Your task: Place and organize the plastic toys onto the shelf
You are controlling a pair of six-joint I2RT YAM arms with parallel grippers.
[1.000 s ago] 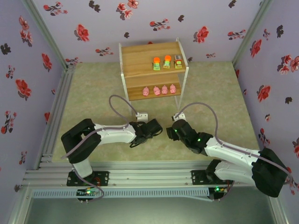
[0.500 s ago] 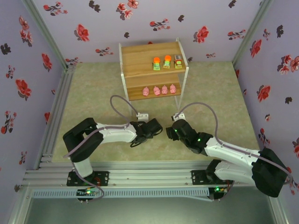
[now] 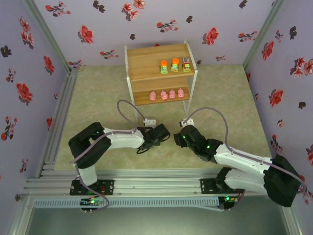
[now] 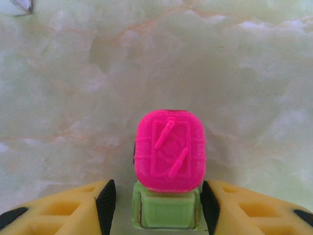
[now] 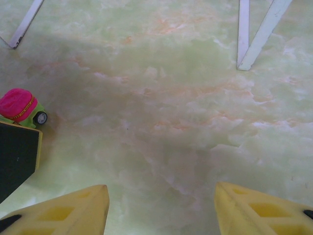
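Now in hand: the pick-up of the magenta-topped yellow-green blocky plastic toy (image 4: 168, 161), judged to be the last one not yet shelved.
Toy's place: upright on the pale green marbled counter (image 4: 220, 73), well short of the shelf, between the left gripper's pads.
Left gripper (image 4: 159, 205): partly open, straddling the toy's green body; a sliver of counter shows beside one pad, so no firm hold yet.
Right gripper (image 5: 159, 213): open and empty, low over the counter near the toy.
Next move: probably close squarely on the body, lift, and carry it to the top board.
Two-tier light wooden shelf on a thin white metal frame (image 3: 146, 61), top board: three blocky toys in a row at the right end, two orange-topped ones (image 3: 163, 66) and a grey-brown-topped one (image 3: 186, 64), with free board to their left.
Lower board: four pale-pink pig-like figures (image 3: 164, 95) in a row.
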